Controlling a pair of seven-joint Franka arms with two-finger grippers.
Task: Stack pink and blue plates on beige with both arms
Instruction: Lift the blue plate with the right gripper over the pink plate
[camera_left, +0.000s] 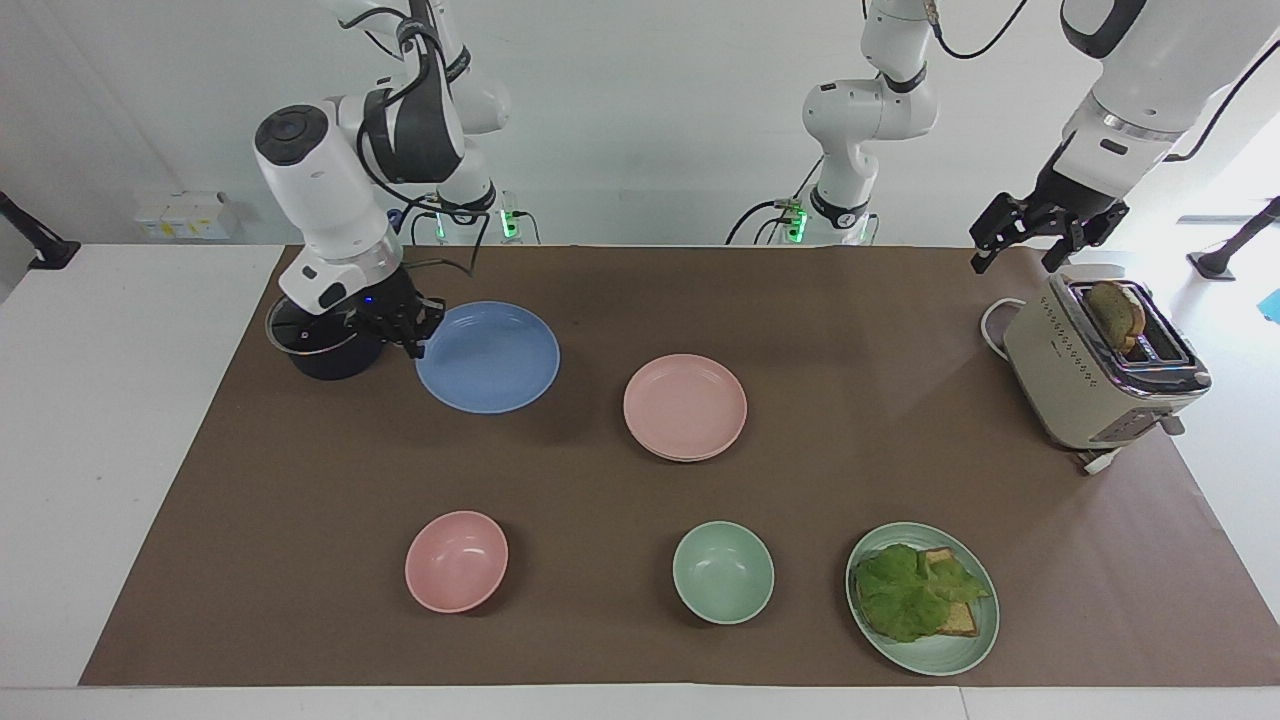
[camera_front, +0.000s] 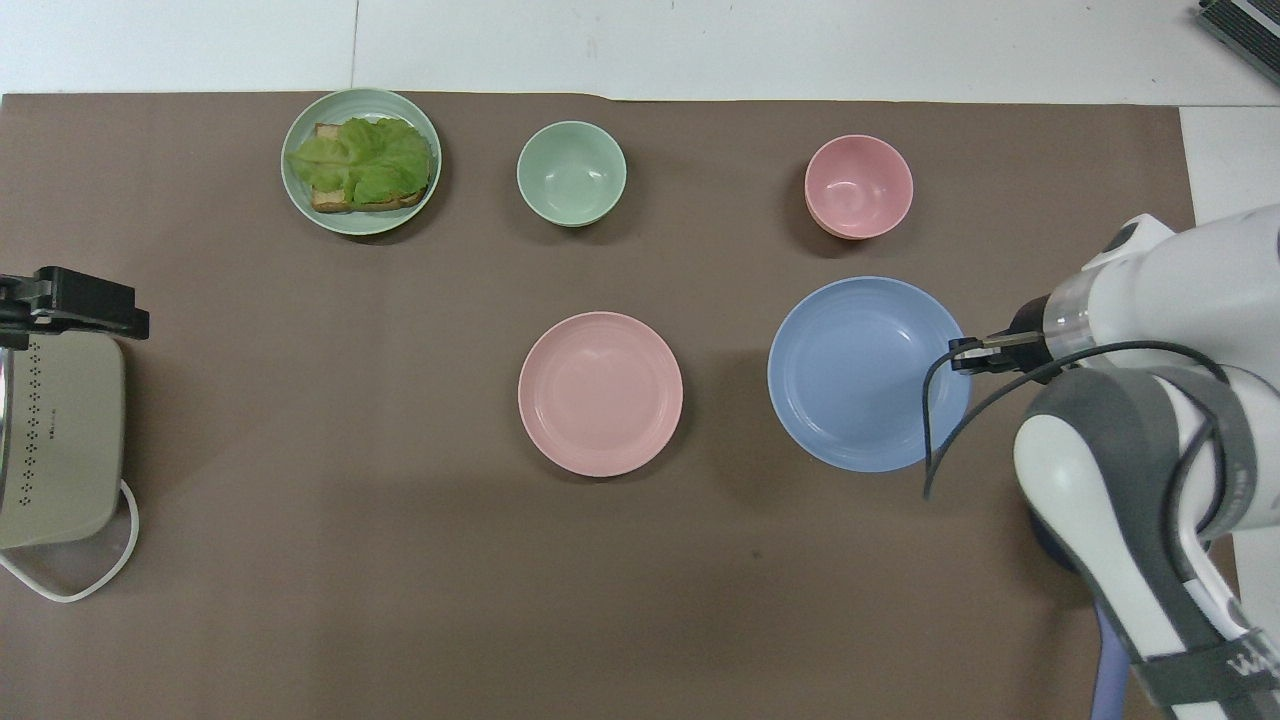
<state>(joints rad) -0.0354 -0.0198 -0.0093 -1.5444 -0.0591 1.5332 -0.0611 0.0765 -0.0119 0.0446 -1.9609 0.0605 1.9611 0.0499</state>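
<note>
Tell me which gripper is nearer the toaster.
Left. The left gripper hangs open just above the toaster; the right gripper is at the right arm's end, shut on the blue plate's rim.

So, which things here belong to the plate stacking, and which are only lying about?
For the job: blue plate, held by its rim in the right gripper; pink plate; left gripper, open, waiting over the toaster.
Lying about: toaster, pink bowl, green bowl, green plate with lettuce toast, dark pot.

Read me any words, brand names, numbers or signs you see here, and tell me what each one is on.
None can be read in full.
Right arm's grey strap: white lettering, cut off at the picture's edge, unreadable.
Toaster: rows of dots and a small label, too small to read.
Plates and bowls: no markings.
</note>
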